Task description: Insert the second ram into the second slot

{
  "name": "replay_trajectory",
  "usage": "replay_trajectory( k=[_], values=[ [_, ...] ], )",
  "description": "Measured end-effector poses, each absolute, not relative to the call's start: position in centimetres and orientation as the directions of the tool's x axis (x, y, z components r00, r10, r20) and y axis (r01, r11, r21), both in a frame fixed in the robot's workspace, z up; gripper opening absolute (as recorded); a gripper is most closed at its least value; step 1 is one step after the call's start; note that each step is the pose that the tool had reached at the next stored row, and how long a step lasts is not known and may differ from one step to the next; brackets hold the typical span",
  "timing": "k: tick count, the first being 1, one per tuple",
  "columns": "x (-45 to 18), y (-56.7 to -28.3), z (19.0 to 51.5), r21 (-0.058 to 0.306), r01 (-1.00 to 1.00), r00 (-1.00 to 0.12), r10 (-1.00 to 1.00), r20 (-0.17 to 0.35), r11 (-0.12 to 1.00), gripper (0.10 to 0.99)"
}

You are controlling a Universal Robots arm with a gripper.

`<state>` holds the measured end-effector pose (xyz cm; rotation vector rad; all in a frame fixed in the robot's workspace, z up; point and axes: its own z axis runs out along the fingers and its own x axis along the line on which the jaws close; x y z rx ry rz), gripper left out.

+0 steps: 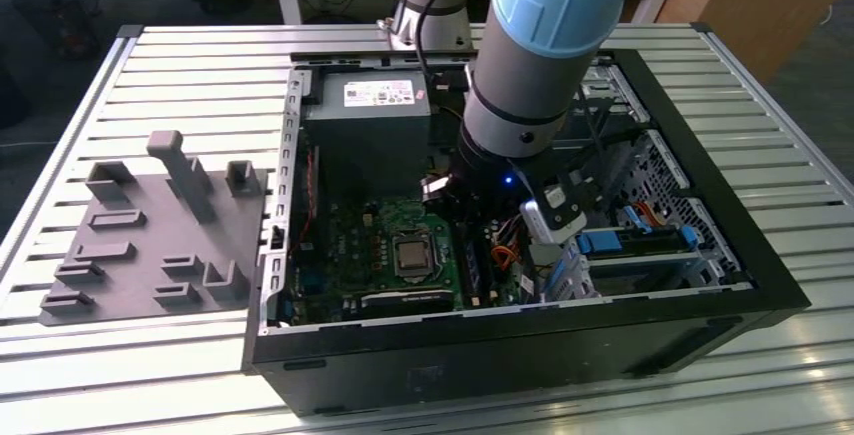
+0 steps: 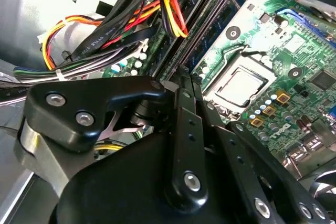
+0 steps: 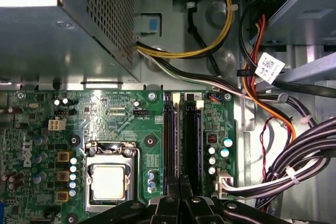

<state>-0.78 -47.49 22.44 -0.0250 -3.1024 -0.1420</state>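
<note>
Your claw (image 3: 179, 184) stands over the motherboard (image 3: 121, 124) at one end of the memory slots (image 3: 181, 135), closed, with nothing visibly held. The second ram cannot be distinguished. Judged step: seating. Any press calls for square, even force along the slot.

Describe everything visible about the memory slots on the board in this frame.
The memory slots are long, narrow, dark plastic channels lying parallel and close together on the green motherboard, next to the metal-framed processor socket. Pale latches cap one end. At the other end the black end effector sits directly over them, hiding it. Whether a stick is seated in either cannot be told.
</note>
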Motion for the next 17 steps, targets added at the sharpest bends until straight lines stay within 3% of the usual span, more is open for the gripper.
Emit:
replay_trajectory(
  k=[17],
  values=[
    [-0.79, -47.50, 22.12, 0.091, 0.018, -0.999, 0.014, 0.037, 0.996, 0.118]
  ],
)
